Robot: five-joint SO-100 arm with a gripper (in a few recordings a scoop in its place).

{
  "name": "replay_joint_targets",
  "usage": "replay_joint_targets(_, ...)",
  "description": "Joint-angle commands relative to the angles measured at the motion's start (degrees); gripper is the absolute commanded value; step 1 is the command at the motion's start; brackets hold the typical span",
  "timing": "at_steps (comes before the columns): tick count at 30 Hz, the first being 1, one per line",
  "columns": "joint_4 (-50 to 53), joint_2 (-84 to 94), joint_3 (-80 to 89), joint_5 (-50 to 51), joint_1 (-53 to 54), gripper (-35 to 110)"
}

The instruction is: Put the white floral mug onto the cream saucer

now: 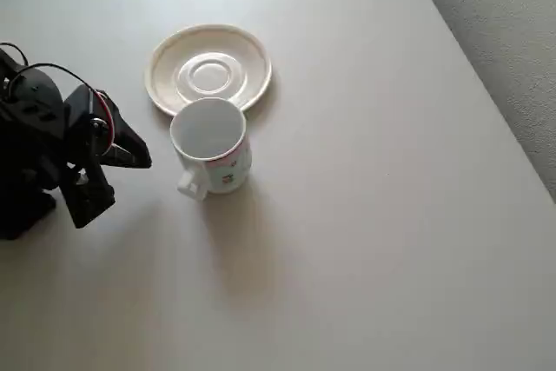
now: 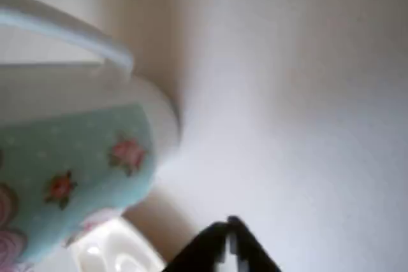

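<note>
The white floral mug [image 1: 211,147] stands upright on the table, its handle [image 1: 191,184] toward the front left and its far side right against the rim of the cream saucer [image 1: 208,71]. The saucer lies bare behind it. My black gripper [image 1: 139,161] sits left of the mug, a short gap away, its tip pointing at the mug and holding nothing. In the wrist view the mug [image 2: 76,170] fills the left side, blurred, with pink roses on a pale green band. The saucer's rim [image 2: 64,27] shows below it, and the gripper's [image 2: 227,237] fingertips meet at the bottom edge.
The pale table [image 1: 373,241] stretches wide to the right and front of the mug. Its right edge [image 1: 486,93] runs diagonally, with grey floor beyond. The arm's black body [image 1: 30,154] takes up the left edge.
</note>
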Motion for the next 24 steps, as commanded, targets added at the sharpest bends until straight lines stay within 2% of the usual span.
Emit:
replay_joint_targets(1, 0.44, 0.62, -0.26, -0.79, 0.09, -2)
replay_joint_targets(6, -0.18, 0.62, -0.09, -1.05, -0.88, 1)
replay_joint_targets(14, -1.49, 0.62, 0.7, -10.99, -2.55, 1)
replay_joint_targets(20, -0.35, 0.62, -0.79, -10.99, -1.41, 2)
replay_joint_targets(24, 3.16, 0.62, -8.88, -10.46, -0.7, 4)
